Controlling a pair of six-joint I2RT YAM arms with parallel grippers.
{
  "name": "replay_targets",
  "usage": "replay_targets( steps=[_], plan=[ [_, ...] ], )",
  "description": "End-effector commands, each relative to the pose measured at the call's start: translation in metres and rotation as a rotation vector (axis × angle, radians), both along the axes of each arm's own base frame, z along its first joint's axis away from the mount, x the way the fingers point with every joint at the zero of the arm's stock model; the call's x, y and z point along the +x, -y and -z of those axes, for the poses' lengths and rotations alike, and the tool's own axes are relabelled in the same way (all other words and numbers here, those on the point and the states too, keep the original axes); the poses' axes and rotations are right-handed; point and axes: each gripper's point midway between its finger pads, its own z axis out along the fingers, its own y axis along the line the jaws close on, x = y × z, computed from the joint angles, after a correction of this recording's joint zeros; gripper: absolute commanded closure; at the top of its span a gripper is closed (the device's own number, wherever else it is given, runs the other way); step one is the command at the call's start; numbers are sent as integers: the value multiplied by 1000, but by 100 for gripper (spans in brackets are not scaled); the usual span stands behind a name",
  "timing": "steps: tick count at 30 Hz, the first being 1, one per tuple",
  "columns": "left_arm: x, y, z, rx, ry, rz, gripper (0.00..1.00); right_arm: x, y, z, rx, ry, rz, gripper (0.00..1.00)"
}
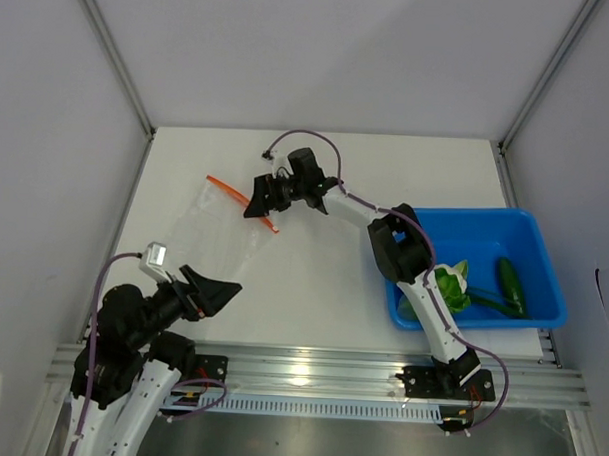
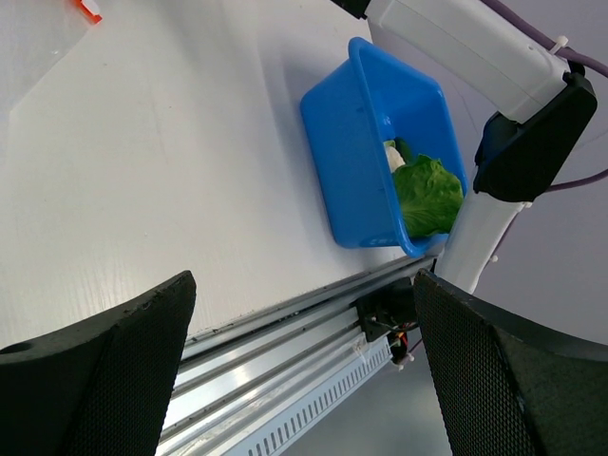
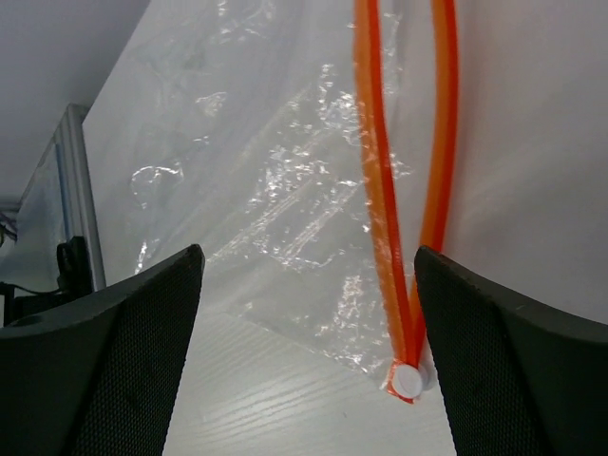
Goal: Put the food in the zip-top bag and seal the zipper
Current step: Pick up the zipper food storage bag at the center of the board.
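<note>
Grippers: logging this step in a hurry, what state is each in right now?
Left gripper: open, empty.
Right gripper: open, empty, over the zipper of the zip-top bag.

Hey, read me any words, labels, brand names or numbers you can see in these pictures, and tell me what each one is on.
No readable text in any view.
The zip-top bag and its zipper show no print.
The blue bin has plain walls, and the food in it carries no label.
</note>
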Motion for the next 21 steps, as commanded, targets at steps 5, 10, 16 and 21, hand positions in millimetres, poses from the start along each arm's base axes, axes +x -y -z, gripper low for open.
replay_targets(
  steps=[5, 10, 16, 21],
  plan=[
    [4, 4, -8, -12, 8, 18, 2, -34, -29, -40, 218, 4, -206, 10],
    [2, 3, -10, -3, 10, 19, 3, -29, -29, -32, 247, -26, -203, 12],
    [3, 2, -9, 5, 7, 13, 3, -28, -28, -22, 234, -17, -176, 12],
    [4, 2, -8, 11, 3, 11, 2, -30, -25, -41, 278, 19, -165, 11]
  ],
)
